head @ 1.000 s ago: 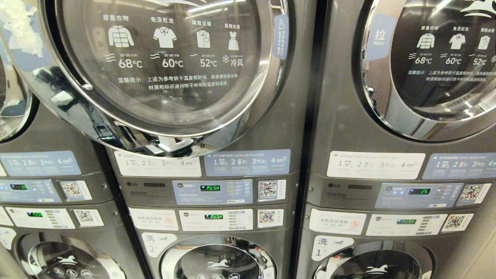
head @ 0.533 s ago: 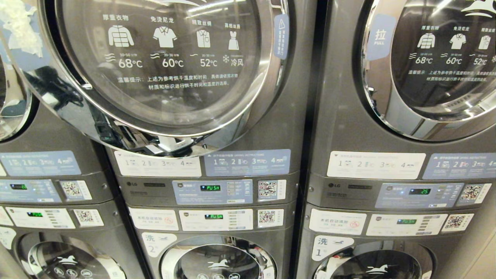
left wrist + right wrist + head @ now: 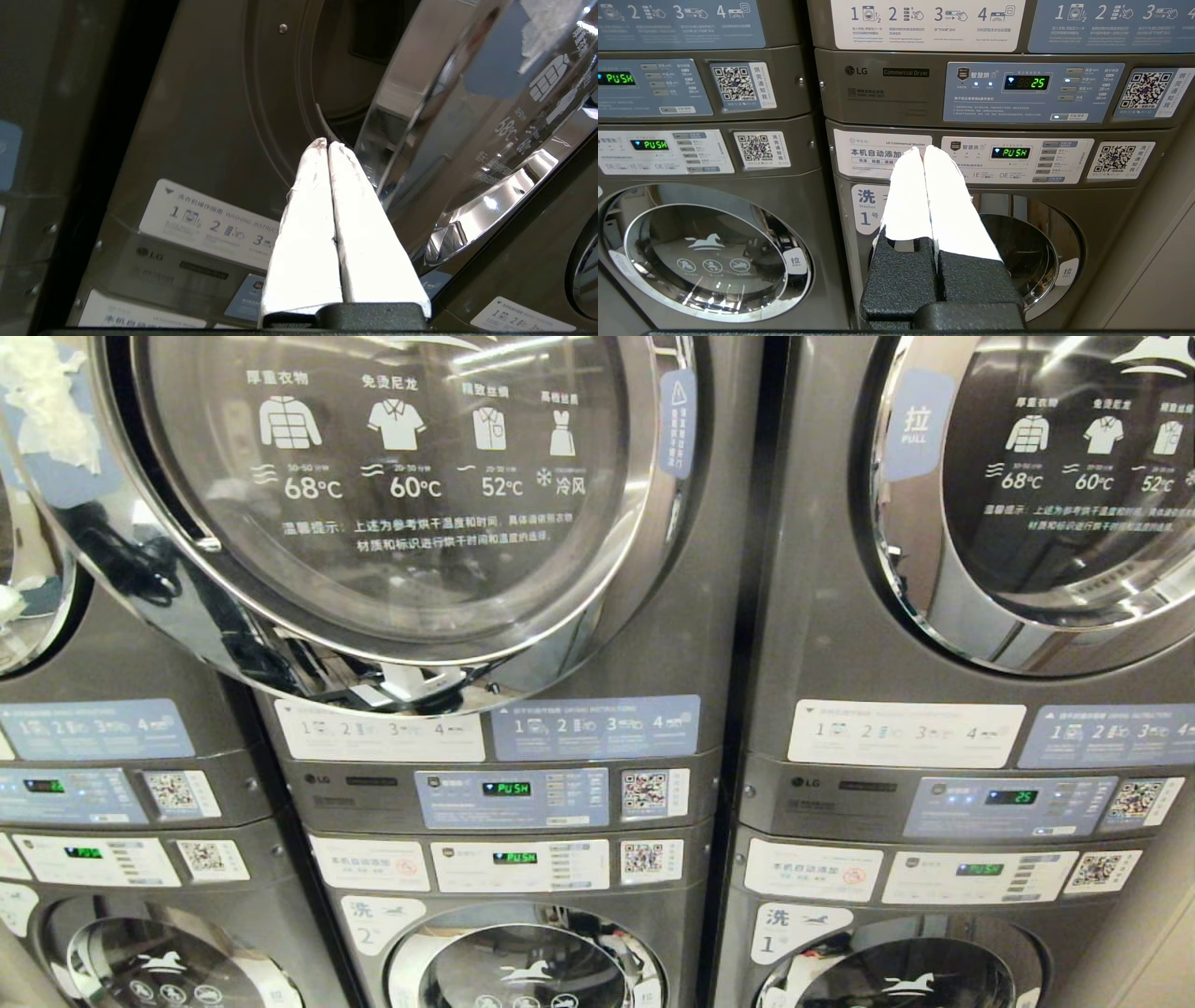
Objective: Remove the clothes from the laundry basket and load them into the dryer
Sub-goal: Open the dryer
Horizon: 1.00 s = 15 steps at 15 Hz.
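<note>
The middle dryer's round glass door (image 3: 373,504) stands swung open toward me, with temperature icons printed on it. In the left wrist view my left gripper (image 3: 327,142) is shut and empty. Its white-wrapped fingers (image 3: 303,233) point at the lower rim of the dark dryer opening (image 3: 345,70), just beside the open door's chrome ring (image 3: 467,140). My right gripper (image 3: 923,149) is shut on nothing and hangs low in front of the washer marked 1 (image 3: 1064,242). Clothes and laundry basket are out of view. Neither gripper shows in the head view.
Stacked grey machines fill the view, dryers above and washers below, with control panels (image 3: 512,798) between them. The right-hand dryer door (image 3: 1046,504) is closed and has a pull tag. A pale wall (image 3: 1157,280) borders the machines on the right.
A dark reflection in the open door's chrome ring, at its left side, has shifted. The machines and the door have not moved.
</note>
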{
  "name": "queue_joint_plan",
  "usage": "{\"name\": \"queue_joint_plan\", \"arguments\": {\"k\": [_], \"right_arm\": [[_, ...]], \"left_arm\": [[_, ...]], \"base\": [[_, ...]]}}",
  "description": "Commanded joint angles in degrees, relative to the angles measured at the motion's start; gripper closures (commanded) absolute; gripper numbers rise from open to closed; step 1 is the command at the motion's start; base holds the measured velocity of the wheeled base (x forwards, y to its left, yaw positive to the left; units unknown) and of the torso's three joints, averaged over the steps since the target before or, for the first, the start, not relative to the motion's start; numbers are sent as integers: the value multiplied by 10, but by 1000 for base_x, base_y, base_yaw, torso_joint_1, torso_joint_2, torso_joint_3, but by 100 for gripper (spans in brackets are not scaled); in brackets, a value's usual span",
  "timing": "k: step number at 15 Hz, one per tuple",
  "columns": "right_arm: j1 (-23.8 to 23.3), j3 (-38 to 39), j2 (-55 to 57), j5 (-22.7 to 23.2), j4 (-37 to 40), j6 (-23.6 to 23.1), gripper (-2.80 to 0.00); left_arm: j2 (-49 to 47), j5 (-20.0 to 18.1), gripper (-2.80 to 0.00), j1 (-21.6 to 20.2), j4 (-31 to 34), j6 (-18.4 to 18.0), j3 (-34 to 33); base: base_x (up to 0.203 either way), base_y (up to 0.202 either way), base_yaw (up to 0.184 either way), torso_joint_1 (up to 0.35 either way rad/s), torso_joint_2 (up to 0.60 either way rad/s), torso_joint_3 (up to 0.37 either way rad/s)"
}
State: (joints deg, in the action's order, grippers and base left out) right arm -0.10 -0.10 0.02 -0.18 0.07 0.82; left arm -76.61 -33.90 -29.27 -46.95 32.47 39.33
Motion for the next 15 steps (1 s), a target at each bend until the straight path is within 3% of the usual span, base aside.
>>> {"name": "queue_joint_plan", "arguments": {"k": [1, 7, 10, 15], "right_arm": [[0, 0, 0, 0, 0, 0, 0], [0, 0, 0, 0, 0, 0, 0], [0, 0, 0, 0, 0, -1, 0], [0, 0, 0, 0, 1, -2, 0]], "left_arm": [[-64, -17, 0, 1, -34, 2, 15], [-168, -62, 0, 3, -148, 4, 88], [-187, -76, 0, 17, -153, 2, 125], [-182, -77, 0, 61, -159, 0, 132]], "base": [[0, 0, 0, 0, 0, 0], [0, 0, 0, 0, 0, 0], [0, 0, 0, 0, 0, 0], [0, 0, 0, 0, 0, 0]]}}
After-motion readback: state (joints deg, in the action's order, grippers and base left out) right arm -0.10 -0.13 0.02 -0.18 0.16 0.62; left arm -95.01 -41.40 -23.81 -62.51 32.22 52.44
